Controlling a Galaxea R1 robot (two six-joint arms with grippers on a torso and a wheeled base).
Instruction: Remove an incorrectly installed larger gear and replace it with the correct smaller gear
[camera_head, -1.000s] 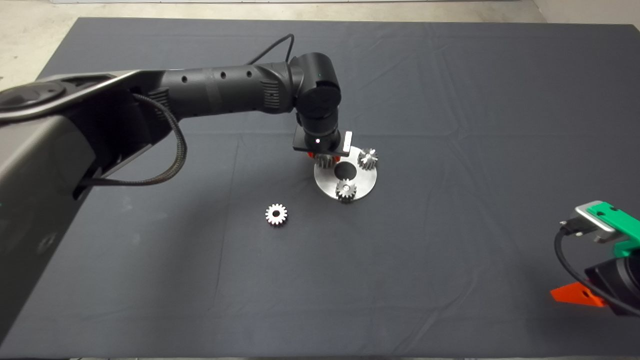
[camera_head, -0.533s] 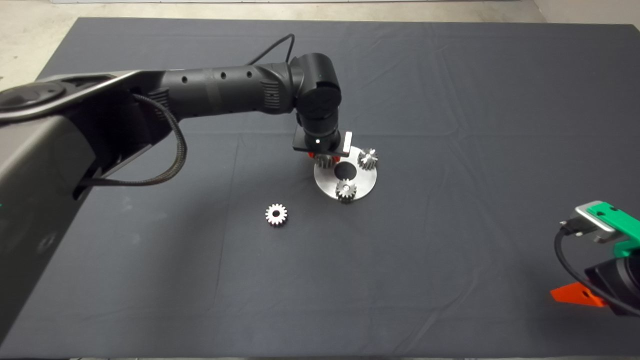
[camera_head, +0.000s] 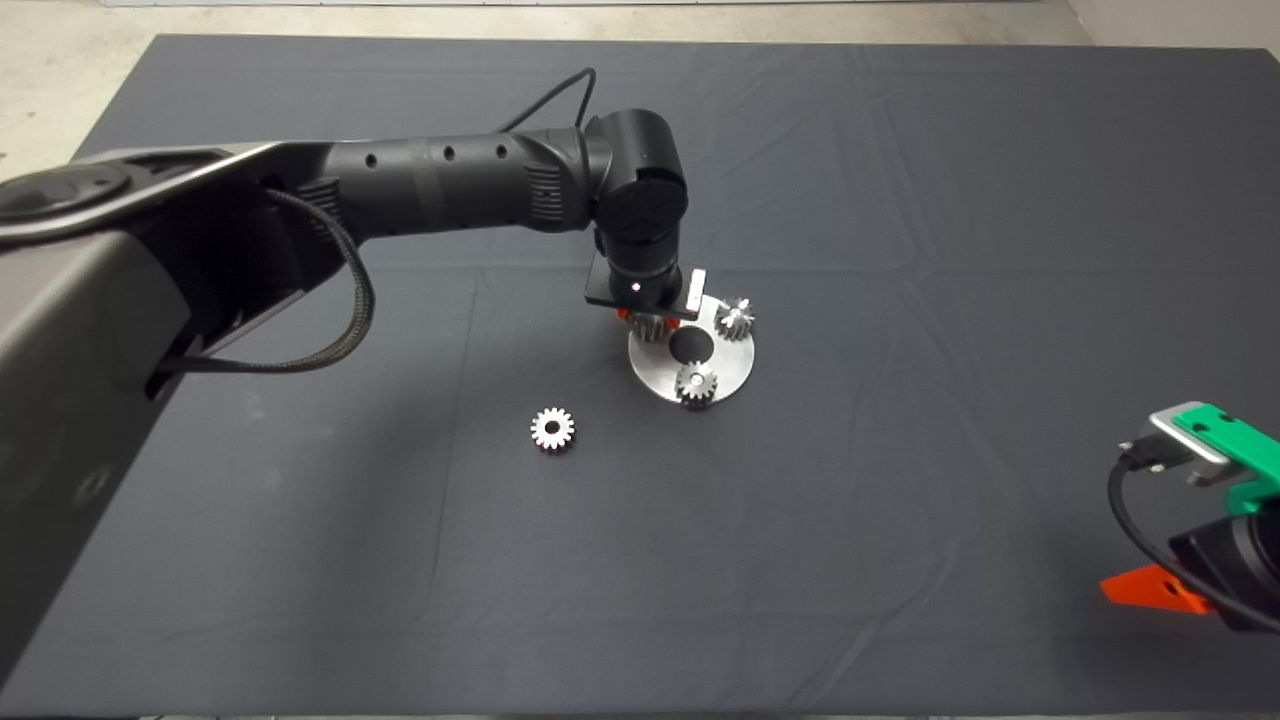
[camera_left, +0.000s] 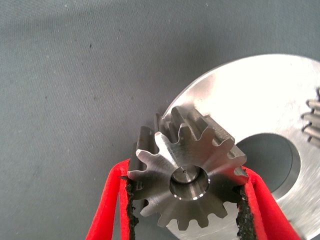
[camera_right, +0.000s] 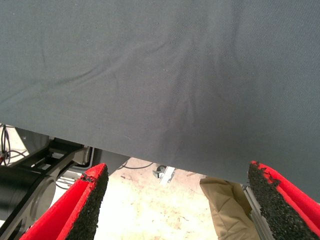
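The larger gear (camera_left: 186, 167), dull grey with a central bore, stands at the far-left spot of the round steel plate (camera_head: 738, 362); a pin shows in its bore. My left gripper (camera_head: 648, 320) is shut on it, and in the left wrist view (camera_left: 187, 200) the black pads (camera_left: 131, 205) press its teeth on both sides. In the head view the wrist hides most of this gear. The smaller gear (camera_head: 552, 428), with a bright whitish face, lies flat on the mat to the plate's near left. My right gripper (camera_head: 1165, 590) waits open at the lower right edge.
Two more gears (camera_head: 737, 318) (camera_head: 695, 383) stand on the plate around its dark centre hole (camera_head: 690, 345). The plate's edge (camera_left: 260, 95) shows in the left wrist view. The right wrist view (camera_right: 180, 200) shows the mat's edge and the floor beyond.
My left wrist has shifted very slightly down and to the right, still shut on the larger gear. The loose gear and the right arm have not moved.
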